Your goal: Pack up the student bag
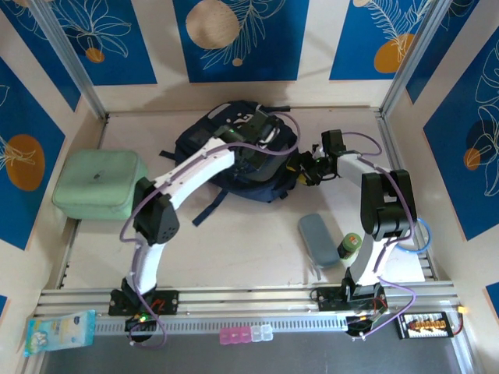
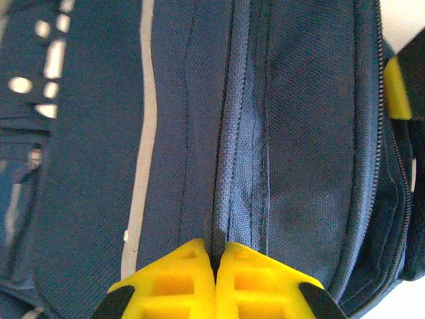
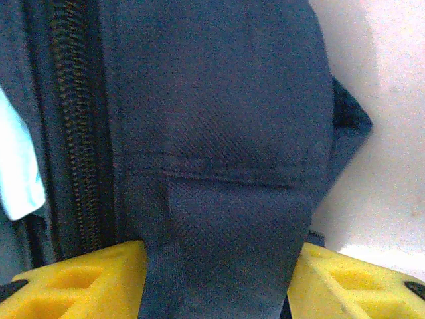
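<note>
Top view: the navy bag lies at the back middle of the desk, with both arms reaching onto it.

Left wrist view: the left claw is clenched, pinching a raised zip seam of the bag.

Right wrist view: the right claw stands partly released, its yellow fingers astride a broad fold of bag fabric and touching it.

Yellow jaws closed on a student bag's seam

The left gripper has its jaws pressed together on a raised fold of the navy student bag, where a zipper runs straight ahead of them. A grey trim line lies left of the jaws, white patches far ahead-left, and a yellow part ahead-right.
</note>
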Available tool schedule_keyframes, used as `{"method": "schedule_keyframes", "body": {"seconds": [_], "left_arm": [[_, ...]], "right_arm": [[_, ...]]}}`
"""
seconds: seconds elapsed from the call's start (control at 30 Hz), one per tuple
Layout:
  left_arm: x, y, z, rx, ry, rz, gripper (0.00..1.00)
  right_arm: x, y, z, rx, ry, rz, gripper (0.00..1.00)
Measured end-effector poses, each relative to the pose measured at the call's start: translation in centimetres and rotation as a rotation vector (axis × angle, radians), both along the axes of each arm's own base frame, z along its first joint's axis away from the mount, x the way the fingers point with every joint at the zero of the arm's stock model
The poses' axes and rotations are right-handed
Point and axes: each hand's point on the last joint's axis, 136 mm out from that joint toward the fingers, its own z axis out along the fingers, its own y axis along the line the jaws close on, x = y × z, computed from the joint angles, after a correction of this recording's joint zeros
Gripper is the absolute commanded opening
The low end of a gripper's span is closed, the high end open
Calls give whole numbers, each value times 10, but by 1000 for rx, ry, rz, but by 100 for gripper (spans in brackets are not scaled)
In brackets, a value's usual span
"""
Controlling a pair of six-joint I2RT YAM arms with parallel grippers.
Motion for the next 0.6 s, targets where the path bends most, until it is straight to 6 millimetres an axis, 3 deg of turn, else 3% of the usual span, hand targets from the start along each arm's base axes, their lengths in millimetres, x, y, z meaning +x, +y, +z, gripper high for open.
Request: {"method": "schedule_keyframes", "body": {"seconds": [0.1,0.17,0.43,0.53,0.6], "left_arm": [[0,8,24,-53,-26,32,0],[-2,9,28,-76,-20,43,0],[-9,5,23,-139,50,96,0],[-4,-3,16,-185,89,122,0],[3,-8,8,-217,122,143,0]], "right_arm": [[8,2,4,-6,-30,23,57],[14,3,7,-12,-56,42,56],[33,8,16,-55,-172,123,55],[33,-4,15,-116,-195,102,56],[23,-14,22,-174,-216,79,56]]}}
